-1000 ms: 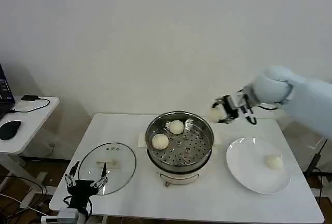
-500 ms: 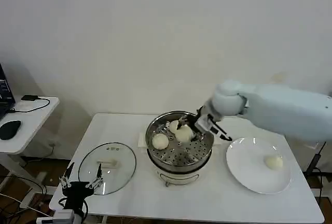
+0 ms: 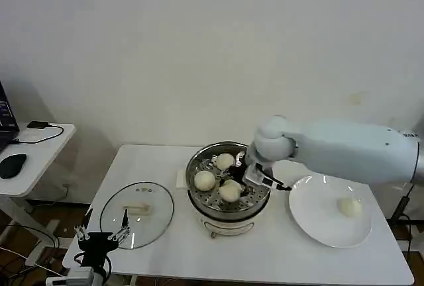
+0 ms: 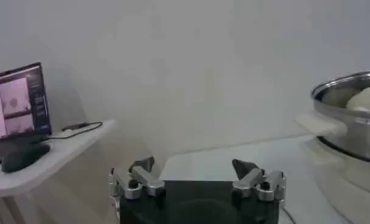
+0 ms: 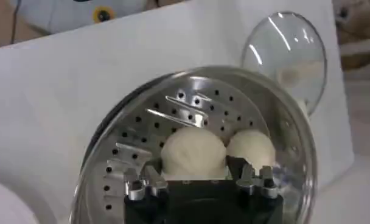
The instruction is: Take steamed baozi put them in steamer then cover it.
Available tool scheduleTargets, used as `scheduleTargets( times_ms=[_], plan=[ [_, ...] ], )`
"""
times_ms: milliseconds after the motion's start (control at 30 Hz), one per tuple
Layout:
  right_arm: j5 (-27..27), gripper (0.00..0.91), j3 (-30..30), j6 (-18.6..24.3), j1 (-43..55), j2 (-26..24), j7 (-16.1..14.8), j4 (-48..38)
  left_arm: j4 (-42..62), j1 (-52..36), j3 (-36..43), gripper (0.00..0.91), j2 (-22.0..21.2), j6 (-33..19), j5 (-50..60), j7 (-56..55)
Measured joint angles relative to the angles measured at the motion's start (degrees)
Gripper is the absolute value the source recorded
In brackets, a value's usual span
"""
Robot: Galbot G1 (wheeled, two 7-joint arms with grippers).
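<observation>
Head view high, looking down; wrist views close, left low and level; all share steamer (image 3: 228, 180).

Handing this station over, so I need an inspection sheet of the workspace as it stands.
Surface: white table.
Job's things: three steamed baozi in the steamer, one on the plate; cover lying on the table left of the steamer.
Clutter: nothing seen.
Grippers: right pincer shut on a bun inside the steamer; left pincer open, parked low near the cover.
Cables: cable on the side desk.
Surroundings: mouse, plain wall.
</observation>
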Motion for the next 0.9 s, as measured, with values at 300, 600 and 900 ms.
scheduleTargets(
  times_ms=[300,600,900],
  plan=[
    [-0.62,0.725,-0.75,1.61,-0.67,0.76,-0.27,-0.22,0.35,-0.27,-0.01,0.907,0.04,-0.07,-0.11,-0.03],
    [-0.64,0.907,-1.45,2.02,-0.82,1.27,-0.31,-0.13,0.27,-0.21,-0.23,0.907,0.23,-0.09,-0.38,-0.11],
    [-0.95,0.907,-1.49,2.49,-0.12,1.15,-0.14,-0.35,0.08,-0.29,0.04,0.907,0.02,-0.09,-0.43,-0.19]
  ],
)
